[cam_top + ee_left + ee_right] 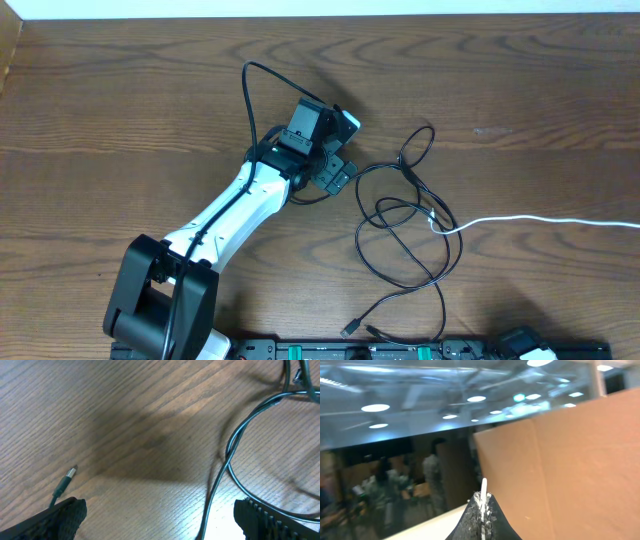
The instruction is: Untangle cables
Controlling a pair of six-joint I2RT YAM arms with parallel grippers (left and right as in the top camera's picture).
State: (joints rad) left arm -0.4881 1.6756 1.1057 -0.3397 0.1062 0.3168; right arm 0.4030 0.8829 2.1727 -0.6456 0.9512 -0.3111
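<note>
left gripper (335, 172): jaws wide, empty, just left of black cable (400, 235) tangle | white cable (540, 221): runs right from tangle | right gripper (482, 515): jaws shut on white cable end, far from tangle | left arm nearer

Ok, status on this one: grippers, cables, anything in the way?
Left gripper open, low over the table beside the black cable. Right gripper shut, pointed away at the room. White cable's end over the looped black cable, still tangled. Nothing blocking.
</note>
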